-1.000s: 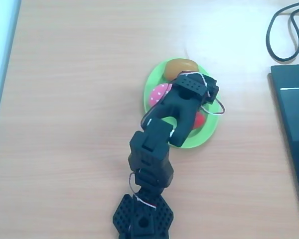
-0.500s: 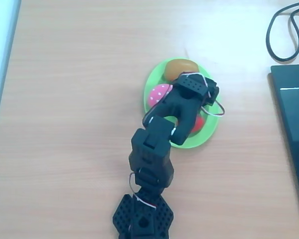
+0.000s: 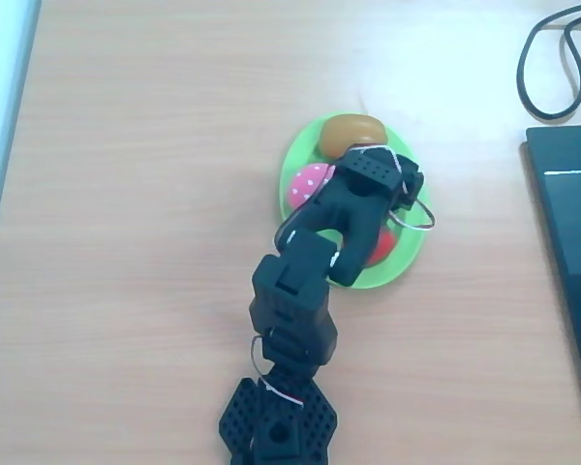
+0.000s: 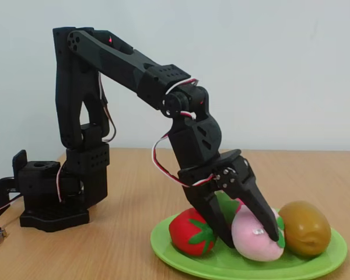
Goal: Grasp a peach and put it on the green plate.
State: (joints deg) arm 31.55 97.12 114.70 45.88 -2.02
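Observation:
The lime-green plate (image 4: 181, 257) (image 3: 289, 163) lies on the wooden table. On it rests the pale pink peach (image 4: 249, 240). My black gripper (image 4: 251, 236) comes down over it from the upper left, one finger (image 4: 219, 224) against its left side and the other across its upper right. The jaws are opening around the peach. In the overhead view the gripper (image 3: 376, 189) covers the plate's middle and hides the peach.
Also on the plate are a brown fruit (image 3: 351, 131) (image 4: 303, 228), a hot-pink white-dotted strawberry (image 3: 310, 182) and a red fruit (image 3: 380, 247) (image 4: 192, 232). A dark flat device (image 3: 566, 252) and a black cable (image 3: 552, 58) lie at the right. The arm's base (image 3: 276, 421) stands at the near edge.
The gripper has opened wider over the plate, and more of the red fruit shows beside it. The red fruit has moved slightly toward the near edge.

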